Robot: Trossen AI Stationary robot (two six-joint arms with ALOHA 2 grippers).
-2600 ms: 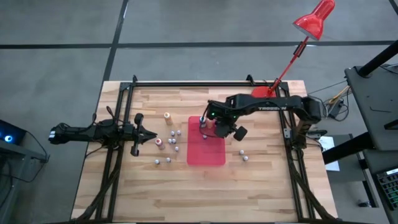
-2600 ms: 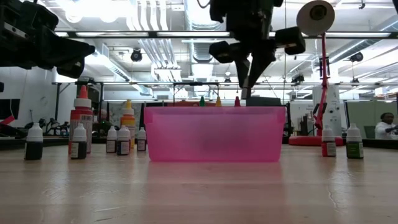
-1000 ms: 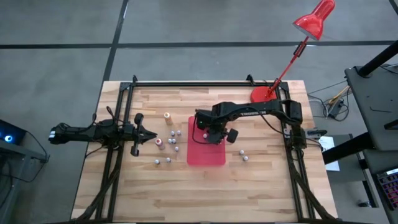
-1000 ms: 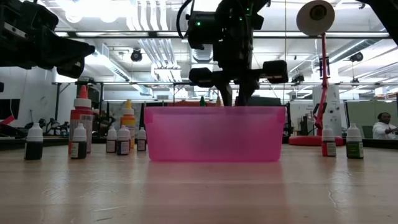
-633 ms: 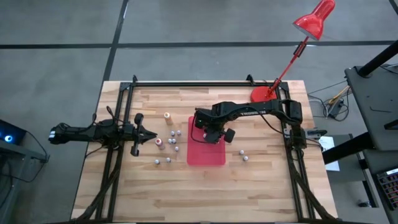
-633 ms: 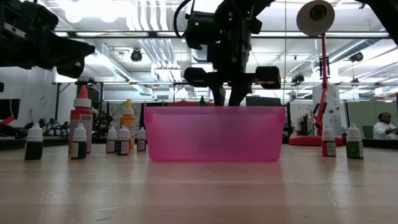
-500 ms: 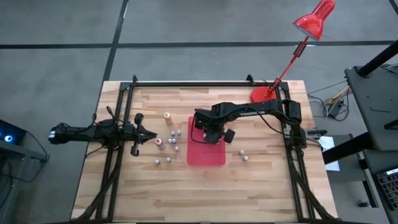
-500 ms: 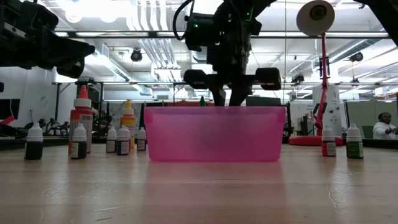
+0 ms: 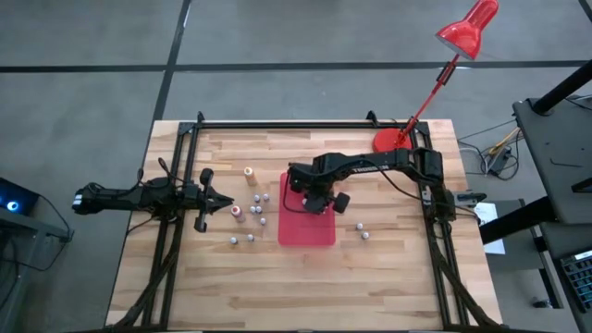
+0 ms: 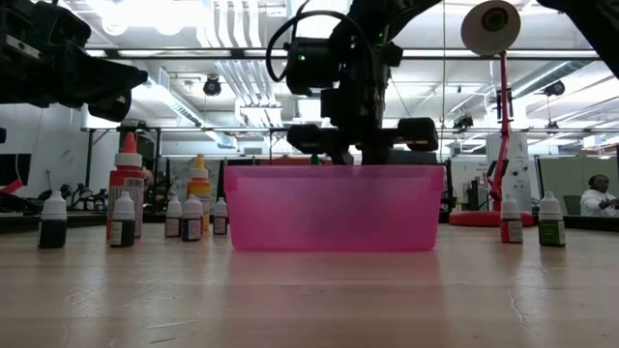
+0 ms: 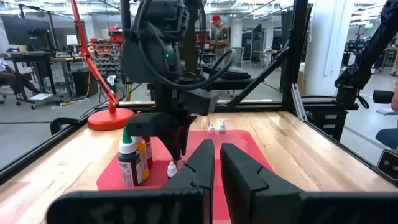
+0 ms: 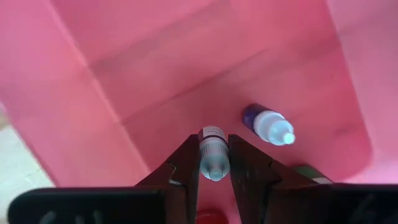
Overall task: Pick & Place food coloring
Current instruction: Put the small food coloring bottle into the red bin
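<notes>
Right wrist view has my right gripper (image 12: pixel 213 163) down inside the red tray (image 12: pixel 124 93), fingers pinched on a small bottle (image 12: pixel 212 152) with a pale cap, held above the tray floor. The tray is open on the near side, so plenty of slack there. Another bottle (image 12: pixel 268 124) stands on the tray floor just beside mine, not touching. High view puts my gripper (image 9: pixel 310 197) over the tray's far end; the rest of the tray (image 9: pixel 319 231) is open. A cluster of bottles (image 9: pixel 254 209) sits on the table left of the tray, two more (image 9: pixel 363 231) to its right. My left gripper (image 9: pixel 222 200) waits left of that cluster, fingers closed, holding nothing.
</notes>
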